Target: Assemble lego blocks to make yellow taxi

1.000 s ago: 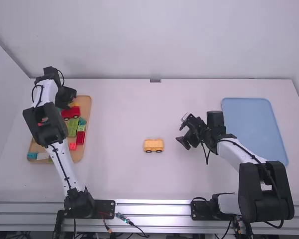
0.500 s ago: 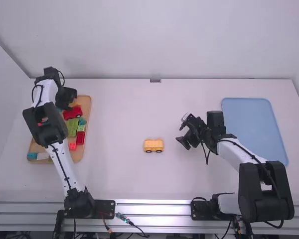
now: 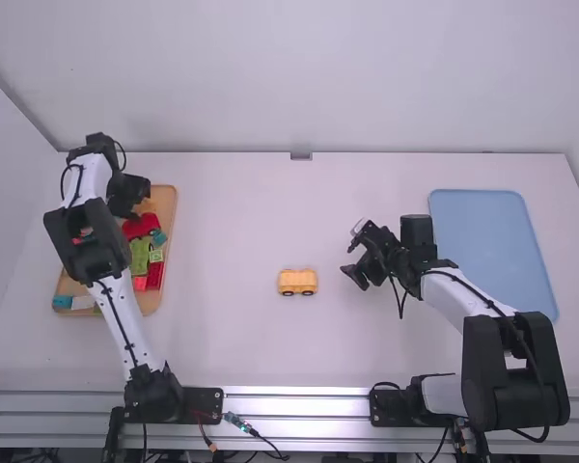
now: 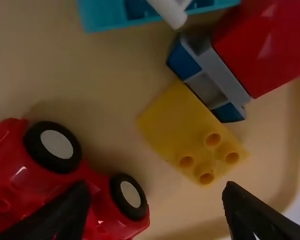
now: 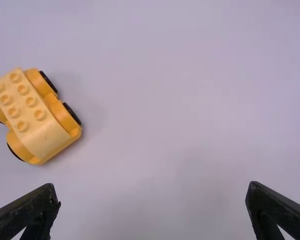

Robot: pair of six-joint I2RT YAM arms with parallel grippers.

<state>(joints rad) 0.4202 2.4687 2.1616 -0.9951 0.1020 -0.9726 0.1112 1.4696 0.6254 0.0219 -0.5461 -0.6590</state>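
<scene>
Carefully, I'd centre my left gripper (image 4: 155, 194), its 2 fingers wide, over the yellow block (image 4: 182, 132), clear of the red car (image 4: 20, 192).

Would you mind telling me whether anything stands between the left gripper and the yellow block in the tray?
Nothing visible covers the studs of the yellow block. In the left wrist view, though, one open finger of the left gripper overlaps the red car, which might obstruct it, and a blue-and-grey block crowds the studless end.
</scene>
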